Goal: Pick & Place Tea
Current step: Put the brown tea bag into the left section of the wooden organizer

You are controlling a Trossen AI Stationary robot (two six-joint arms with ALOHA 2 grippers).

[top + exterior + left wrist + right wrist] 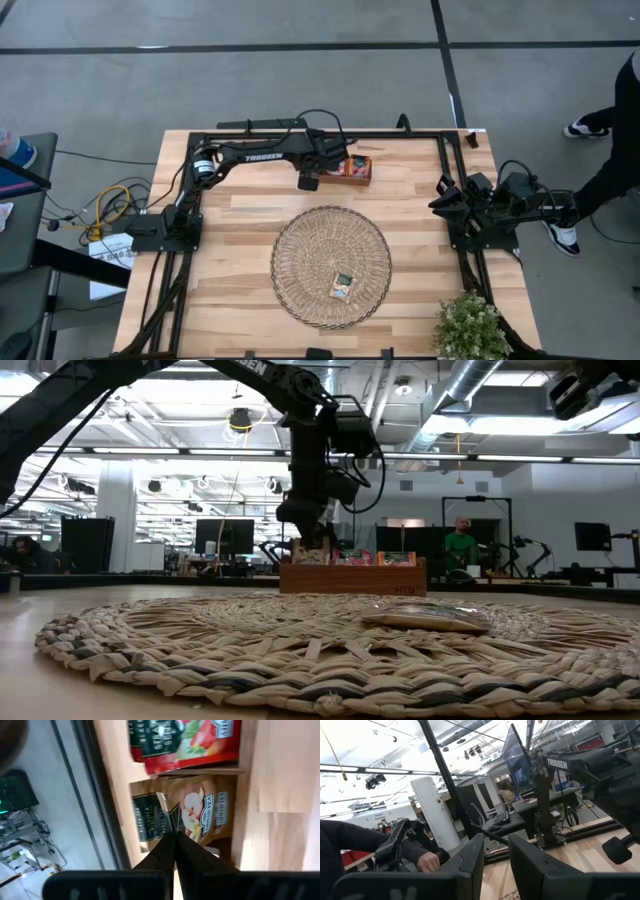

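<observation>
Fingers of the left gripper [172, 837] are pinched closed on a cream tea sachet [192, 815] in the wooden tray [358, 168] near the table's [250, 215] far edge. Another sachet [343, 286] lies on the woven mat [305, 262]. The right gripper [496, 855] waits open at the right edge.

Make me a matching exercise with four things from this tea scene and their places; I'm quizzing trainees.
Things:
1. left pincer
2. right pincer
3. cream sachet
4. plant

Places:
A. on the mat
B. at the table's right edge, away from the tea
C. table's near right corner
D. at the tray, shut on a cream sachet there

Pairs: 1-D, 2-B, 3-A, 4-C
</observation>
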